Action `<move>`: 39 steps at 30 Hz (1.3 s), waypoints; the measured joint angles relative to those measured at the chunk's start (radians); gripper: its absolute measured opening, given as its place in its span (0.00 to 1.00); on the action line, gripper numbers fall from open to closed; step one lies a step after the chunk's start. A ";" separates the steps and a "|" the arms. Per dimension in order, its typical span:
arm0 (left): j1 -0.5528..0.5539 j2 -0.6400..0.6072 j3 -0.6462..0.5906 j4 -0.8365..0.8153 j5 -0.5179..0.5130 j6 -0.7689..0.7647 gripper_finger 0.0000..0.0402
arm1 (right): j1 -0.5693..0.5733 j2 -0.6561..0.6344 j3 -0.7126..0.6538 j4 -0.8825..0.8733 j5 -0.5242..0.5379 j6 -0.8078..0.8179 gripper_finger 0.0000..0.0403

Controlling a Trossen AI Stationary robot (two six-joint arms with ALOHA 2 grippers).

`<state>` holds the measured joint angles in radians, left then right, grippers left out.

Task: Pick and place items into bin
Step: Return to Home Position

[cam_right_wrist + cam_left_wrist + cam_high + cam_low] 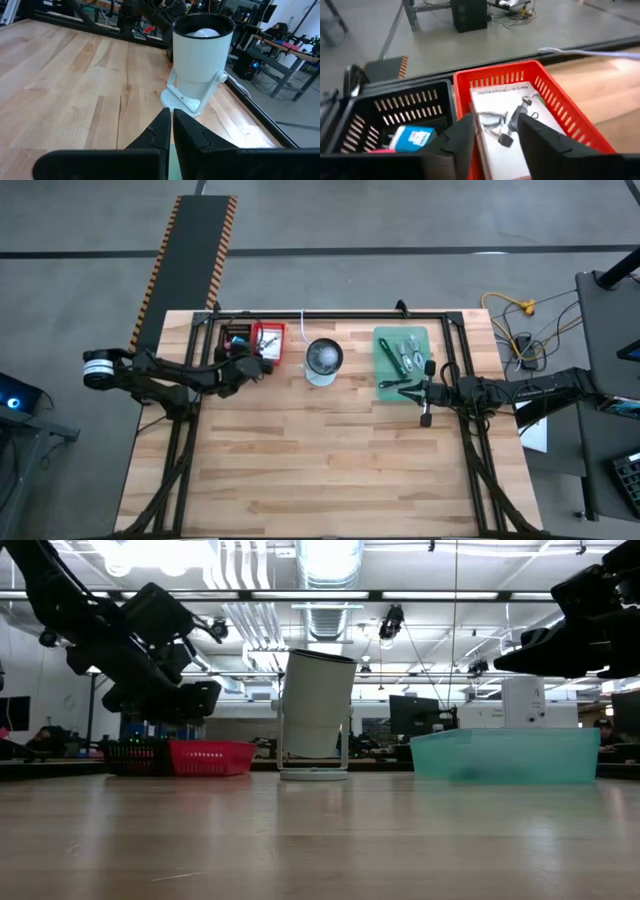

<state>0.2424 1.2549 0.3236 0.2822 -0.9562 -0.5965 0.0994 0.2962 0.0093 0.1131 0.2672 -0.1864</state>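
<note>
Worktop (320, 470): pale wood planks fill the middle of the high view. Bins, stand and tray are ranged along its upper edge, probably to leave the lower part free for arm travel.
Left arm (170, 375): enters from the left of the high view. Its jaws are spread and hold nothing, hanging over the two bins. This pose suits an arm with nothing to carry, so withdrawal is the likely next step.
Right arm (520, 392): enters from the right. Its jaws are pressed together and empty, over the tray's lower part, apparently waiting.
Green tray (383, 335): upper right of centre, the source container.
White cylinder on a stand (323, 358): top centre, between bins and tray, judged no part of the sorting.
Red bin (555, 100): slatted walls, upper left of centre in the high view.
Black bin (415, 100): alongside the red bin, holding a blue adapter (412, 137).
White card (492, 102): lies flat in the red bin, with a printed line along one edge and silvery-and-dark parts on its face.
Silvery metal pieces (400, 352): loose in the tray beside a dark stick (395, 384), not yet sorted.
</note>
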 joint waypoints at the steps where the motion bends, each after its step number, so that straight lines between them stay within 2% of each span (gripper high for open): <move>1: 0.000 -0.003 0.004 -0.003 0.000 0.032 0.36 | 0.000 0.000 0.000 0.000 0.000 0.000 0.02; 5: -0.006 -0.025 0.039 0.000 0.021 0.202 0.42 | 0.000 0.000 0.000 0.000 0.000 0.000 0.02; 7: -0.009 -0.039 0.060 0.009 0.105 0.274 0.43 | 0.000 0.000 0.000 0.000 0.000 0.002 0.02; 9: -0.010 -0.056 0.065 0.049 0.277 0.356 0.43 | 0.000 0.000 0.000 0.000 0.000 0.002 0.02; 16: -0.021 -0.082 0.028 0.270 1.061 0.569 0.43 | 0.000 0.000 0.000 -0.001 0.000 0.002 0.02; 18: -0.036 -0.083 -0.002 0.330 1.228 0.626 0.43 | 0.000 0.000 0.000 -0.003 0.000 0.002 0.02; 19: -0.045 -0.083 -0.018 0.355 1.267 0.634 0.43 | 0.000 0.000 0.000 -0.002 0.000 0.002 0.02; 23: -0.073 -0.094 -0.108 0.465 1.250 0.626 0.41 | 0.000 0.000 0.000 -0.003 0.000 0.002 0.02; 26: -0.111 -0.110 -0.172 0.560 1.130 0.580 0.34 | 0.000 0.000 0.000 -0.004 0.000 0.002 0.02; 29: -0.177 -0.144 -0.214 0.601 1.018 0.618 0.23 | 0.000 0.000 0.000 -0.004 0.000 0.003 0.02; 34: -0.287 -0.230 -0.250 0.604 1.000 0.693 0.03 | 0.000 0.001 0.000 -0.005 -0.001 0.003 0.02; 39: -0.320 -0.375 -0.315 0.583 0.968 0.707 0.02 | 0.000 0.001 0.000 -0.004 0.000 0.003 0.02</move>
<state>-0.0777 0.8794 0.0082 0.8654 0.0120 0.1108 0.0994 0.2970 0.0093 0.1088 0.2668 -0.1829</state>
